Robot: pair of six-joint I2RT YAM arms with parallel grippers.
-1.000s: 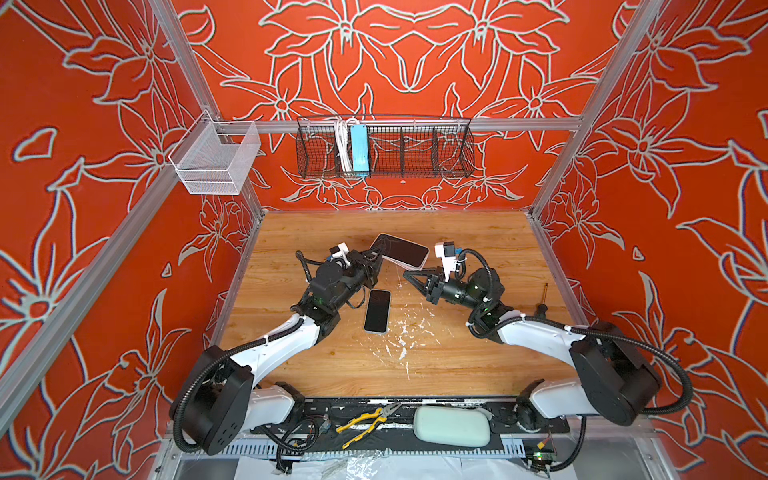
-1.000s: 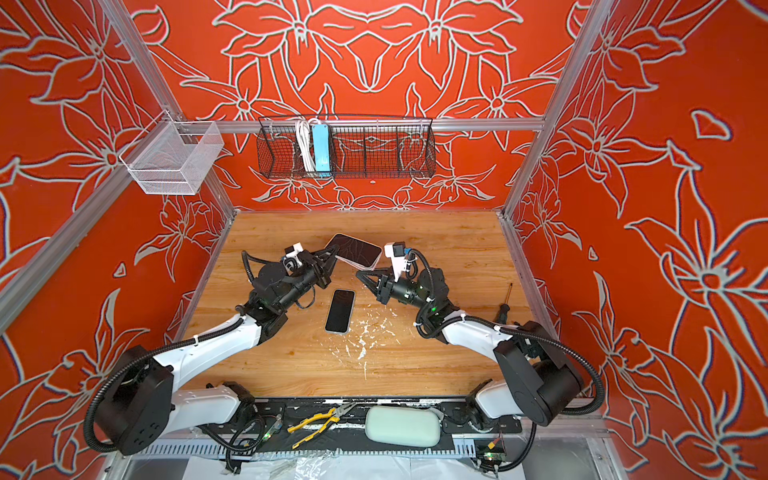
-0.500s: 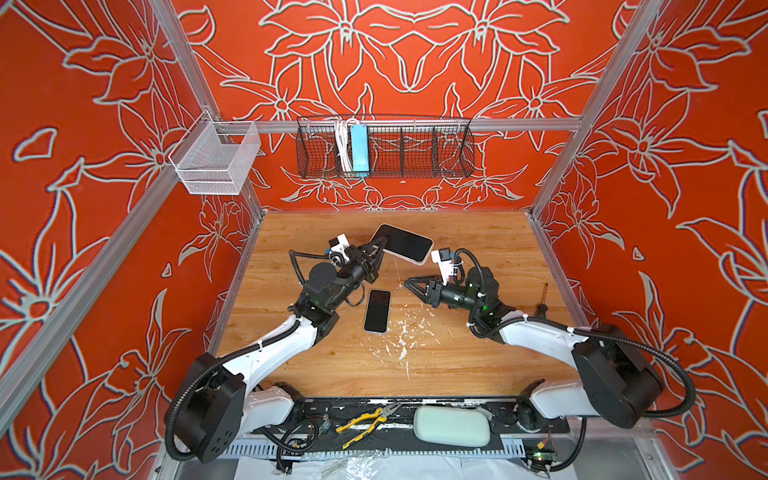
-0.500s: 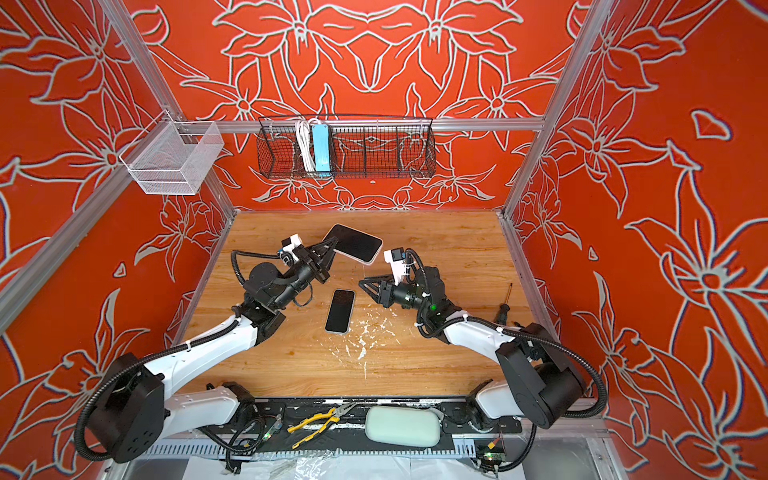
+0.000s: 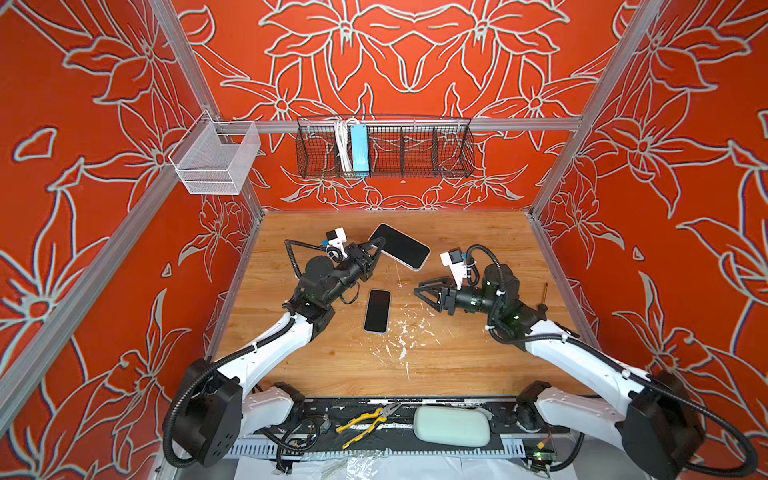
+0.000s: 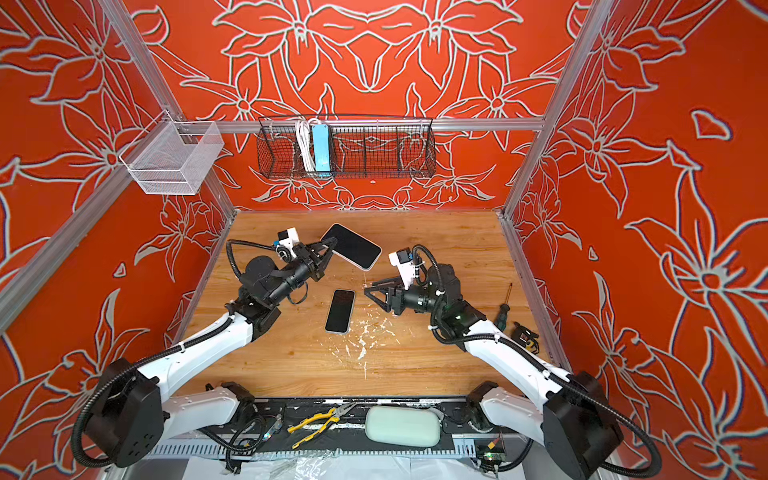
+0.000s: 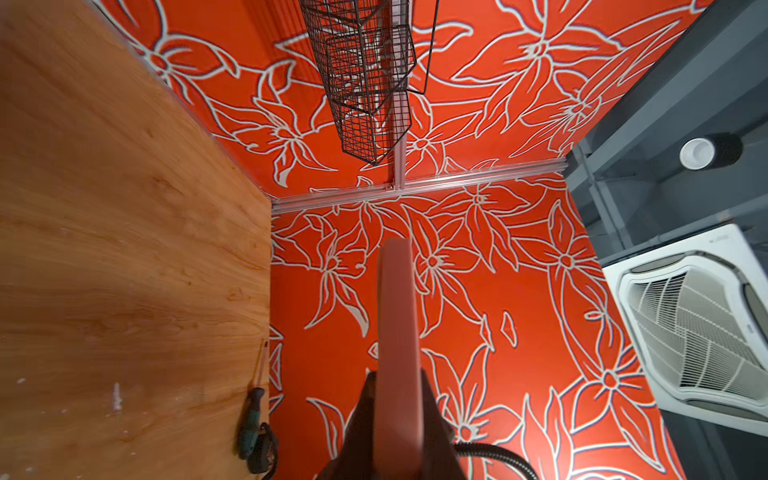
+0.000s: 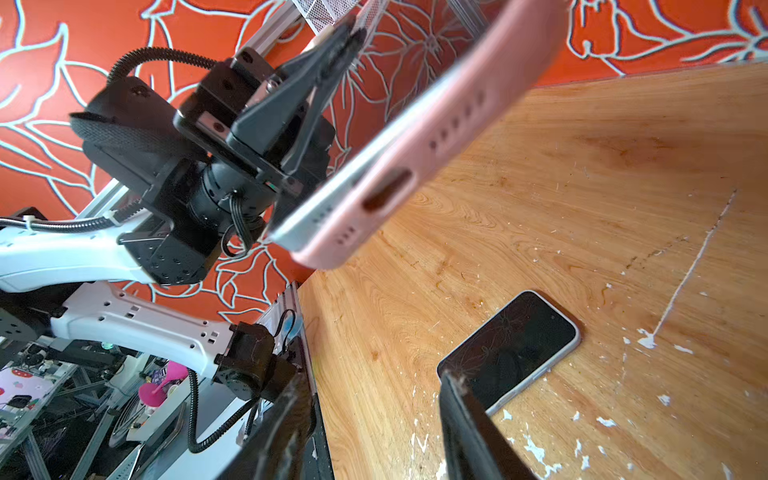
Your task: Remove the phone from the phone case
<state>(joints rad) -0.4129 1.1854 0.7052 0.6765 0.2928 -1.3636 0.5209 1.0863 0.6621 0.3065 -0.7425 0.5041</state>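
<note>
My left gripper point(image 5: 376, 245) point(image 6: 328, 245) is shut on one end of a pink phone case point(image 8: 449, 137) and holds it tilted above the table. The phone point(image 5: 400, 248) point(image 6: 352, 247) sits in the case, dark screen up, and its pale edge shows above the case's rim. In the left wrist view the case point(image 7: 397, 324) runs edge-on out from between the fingers. My right gripper point(image 5: 420, 292) point(image 6: 370, 293) point(image 8: 376, 382) is open and empty, a short way right of the case and touching nothing. A second, bare phone point(image 5: 377, 311) point(image 8: 511, 353) lies flat on the table between the arms.
A screwdriver point(image 6: 503, 309) point(image 7: 253, 432) lies by the table's right edge. White scuffs point(image 5: 401, 332) mark the wood near the bare phone. A black wire basket point(image 5: 384, 147) and a white mesh basket point(image 5: 216, 160) hang on the walls. Pliers point(image 5: 365, 419) and a pale pouch point(image 5: 451, 426) lie at the front.
My right gripper has opened and drawn back a little from the cased phone. The left arm has lifted the case slightly and still grips it.
</note>
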